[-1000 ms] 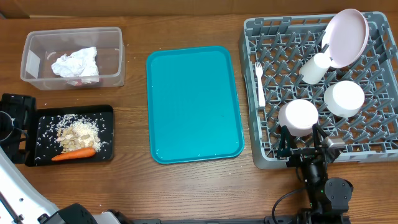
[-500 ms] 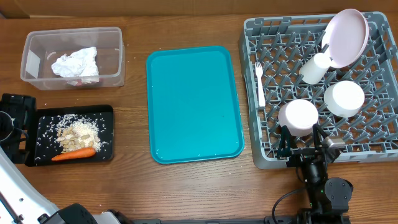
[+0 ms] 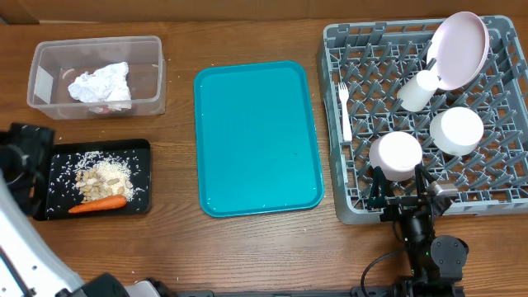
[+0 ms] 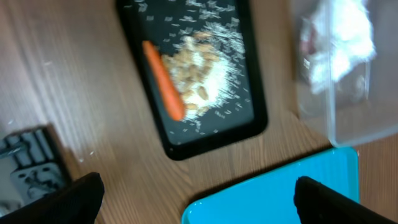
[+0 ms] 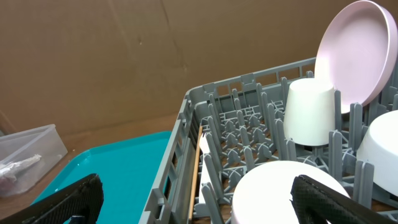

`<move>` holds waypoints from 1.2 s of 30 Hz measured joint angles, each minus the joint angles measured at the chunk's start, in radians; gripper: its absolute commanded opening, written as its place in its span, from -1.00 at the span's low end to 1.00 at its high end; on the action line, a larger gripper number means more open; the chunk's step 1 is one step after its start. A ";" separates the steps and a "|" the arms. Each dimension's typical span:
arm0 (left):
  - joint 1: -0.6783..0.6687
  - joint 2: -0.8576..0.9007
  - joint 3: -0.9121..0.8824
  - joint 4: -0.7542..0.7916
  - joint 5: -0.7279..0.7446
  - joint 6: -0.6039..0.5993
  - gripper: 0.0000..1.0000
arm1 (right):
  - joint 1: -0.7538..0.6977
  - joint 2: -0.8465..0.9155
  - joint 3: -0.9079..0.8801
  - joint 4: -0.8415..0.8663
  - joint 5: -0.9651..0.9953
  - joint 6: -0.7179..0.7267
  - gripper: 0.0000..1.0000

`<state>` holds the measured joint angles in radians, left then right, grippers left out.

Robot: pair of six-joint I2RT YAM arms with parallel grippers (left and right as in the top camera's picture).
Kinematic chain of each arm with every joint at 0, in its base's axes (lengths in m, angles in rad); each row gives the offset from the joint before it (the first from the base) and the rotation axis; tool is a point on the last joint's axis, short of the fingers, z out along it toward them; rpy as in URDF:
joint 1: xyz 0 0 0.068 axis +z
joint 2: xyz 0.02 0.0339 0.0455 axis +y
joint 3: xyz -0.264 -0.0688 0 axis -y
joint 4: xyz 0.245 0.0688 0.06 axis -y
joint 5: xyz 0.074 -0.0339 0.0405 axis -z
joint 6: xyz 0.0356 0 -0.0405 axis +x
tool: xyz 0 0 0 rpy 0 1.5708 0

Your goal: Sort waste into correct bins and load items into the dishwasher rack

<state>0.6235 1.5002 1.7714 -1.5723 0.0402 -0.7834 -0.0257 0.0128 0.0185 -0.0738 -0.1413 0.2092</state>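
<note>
In the overhead view the clear tub (image 3: 49, 58) holds the crumpled napkin (image 3: 101, 82), with a bit of red showing under it. The black tray (image 3: 58, 157) carries the carrot (image 3: 97, 205) and nut and rice scraps (image 3: 103, 176). The grey rack (image 3: 330, 37) holds the plate (image 3: 459, 49), the cup (image 3: 417, 89), two bowls (image 3: 456, 130) (image 3: 396, 155) and the fork (image 3: 344, 111). My left gripper (image 3: 31, 165) (image 4: 202, 202) is open and empty by the black tray's left end. My right gripper (image 3: 402, 191) (image 5: 199, 202) is open at the rack's near edge, just short of the near bowl (image 5: 280, 193).
A teal serving tray (image 3: 257, 136) lies bare in the middle between the bins and the rack. The left wrist view is blurred; it shows the black tray (image 4: 255, 93), the tub (image 4: 348, 81) and a corner of the teal tray (image 4: 261, 199).
The left arm has shifted a little by the black tray's left end. The right arm and all objects stay as they were.
</note>
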 measured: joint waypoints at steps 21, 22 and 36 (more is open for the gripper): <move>-0.511 -0.734 -1.216 1.263 0.002 0.419 1.00 | 0.000 -0.003 0.000 -0.002 0.000 0.000 1.00; -0.511 -0.765 -1.262 1.309 0.031 0.437 1.00 | -0.001 -0.003 0.000 -0.001 0.000 0.000 1.00; -0.539 -1.181 -1.642 1.521 0.133 0.575 1.00 | 0.000 -0.003 0.000 -0.001 0.000 0.000 1.00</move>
<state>0.0841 0.3195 0.1291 -0.0517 0.1730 -0.2085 -0.0261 0.0101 0.0185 -0.0746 -0.1410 0.2092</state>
